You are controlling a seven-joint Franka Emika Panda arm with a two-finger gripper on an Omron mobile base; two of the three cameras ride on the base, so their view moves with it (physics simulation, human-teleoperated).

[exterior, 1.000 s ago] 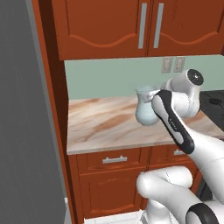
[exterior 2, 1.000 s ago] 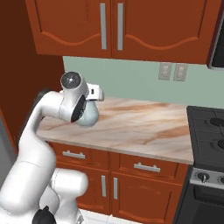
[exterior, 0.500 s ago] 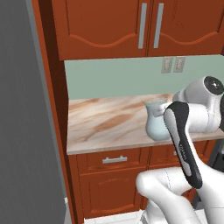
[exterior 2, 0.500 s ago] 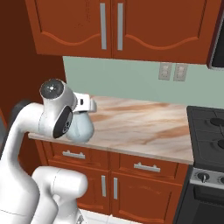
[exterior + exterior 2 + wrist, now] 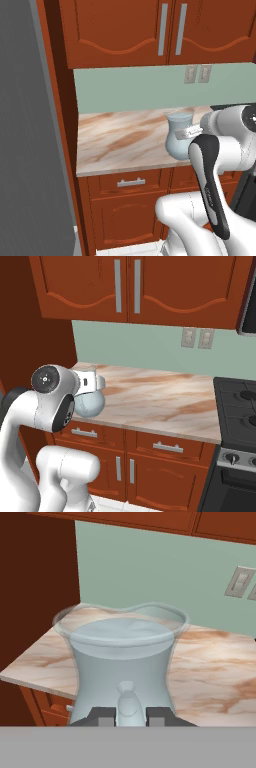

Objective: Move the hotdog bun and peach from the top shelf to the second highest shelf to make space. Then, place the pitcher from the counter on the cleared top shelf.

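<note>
Gripping the translucent, bulbous pitcher (image 5: pixel 122 662), the pincer (image 5: pixel 131 716) hangs above marble counter (image 5: pixel 210 667).

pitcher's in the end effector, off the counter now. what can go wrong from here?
1. The end effector seems to pinch just a narrow part of the pitcher; the glass may slip or swing.
2. The pitcher hangs near the counter edge; a slip likely means the floor.
3. The tall grey panel beside the counter could catch it.
</note>
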